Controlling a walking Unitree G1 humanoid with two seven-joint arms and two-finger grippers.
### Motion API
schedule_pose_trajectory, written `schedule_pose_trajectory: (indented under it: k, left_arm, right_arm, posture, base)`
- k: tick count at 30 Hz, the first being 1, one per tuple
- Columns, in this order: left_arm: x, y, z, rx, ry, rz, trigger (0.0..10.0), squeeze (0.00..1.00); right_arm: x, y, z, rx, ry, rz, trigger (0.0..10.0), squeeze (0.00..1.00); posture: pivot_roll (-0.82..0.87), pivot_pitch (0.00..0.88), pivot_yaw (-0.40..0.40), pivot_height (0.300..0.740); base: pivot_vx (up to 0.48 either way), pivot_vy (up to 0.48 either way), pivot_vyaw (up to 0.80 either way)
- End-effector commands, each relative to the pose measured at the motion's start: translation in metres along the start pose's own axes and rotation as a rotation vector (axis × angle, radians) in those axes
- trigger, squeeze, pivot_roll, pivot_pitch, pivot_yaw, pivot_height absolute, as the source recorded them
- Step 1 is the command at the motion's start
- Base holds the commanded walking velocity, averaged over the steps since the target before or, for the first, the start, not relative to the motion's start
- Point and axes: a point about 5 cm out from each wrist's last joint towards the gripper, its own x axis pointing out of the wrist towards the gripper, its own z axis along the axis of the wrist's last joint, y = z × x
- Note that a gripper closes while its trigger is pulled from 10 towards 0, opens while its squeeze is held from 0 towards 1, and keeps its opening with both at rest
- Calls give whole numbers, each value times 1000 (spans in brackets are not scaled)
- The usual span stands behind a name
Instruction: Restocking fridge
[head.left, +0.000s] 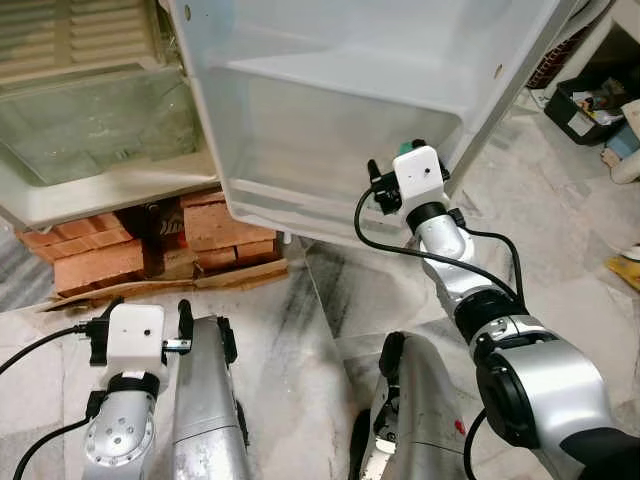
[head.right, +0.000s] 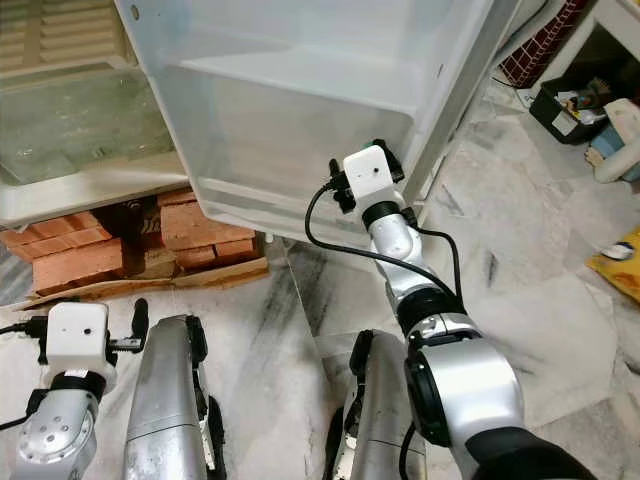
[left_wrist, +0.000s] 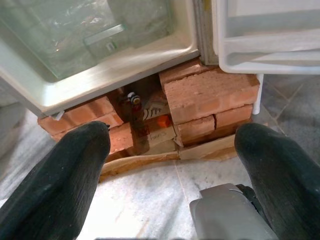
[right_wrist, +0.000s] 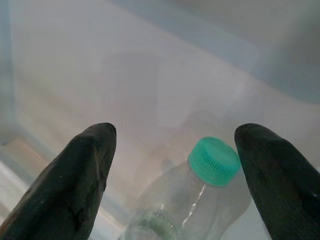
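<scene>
One clear bottle (right_wrist: 185, 205) with a green cap (right_wrist: 214, 161), its base cut off, stands in your fridge door bin (head.left: 300, 190); right pincer (right_wrist: 175, 170) spread around it, left pincer (left_wrist: 170, 175) spread, idle.

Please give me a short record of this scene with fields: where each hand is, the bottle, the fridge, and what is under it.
right hand: open, raised at the fridge door's bottom shelf
bottle: clear plastic, green cap, between the open fingers, not gripped
left hand: open, low, pointed at the fridge base
fridge door: open, white
under fridge: red bricks on a sheet of cardboard
</scene>
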Motion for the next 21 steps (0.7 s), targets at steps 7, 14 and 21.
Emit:
schedule_pose_trajectory:
  k: [7,14,21]
  left_arm:
    - [2,1,-11,1,29,19,10000,0]
    - [15,-10,-10,-18,7,-1,10000,0]
    - [24,-13,-8,-33,-24,-16,10000,0]
  right_arm:
    - [-11,-17,-7,112,-34,-72,10000,1000]
    - [-36,-12,-23,163,-63,-74,10000,1000]
    - [-68,9,-30,254,-48,-66,10000,0]
  posture:
    - [192,78,-100,505]
    - [164,38,-88,505]
    - [132,0,-61,505]
  base:
    - [0,0,0]
    - [0,0,0]
    - [0,0,0]
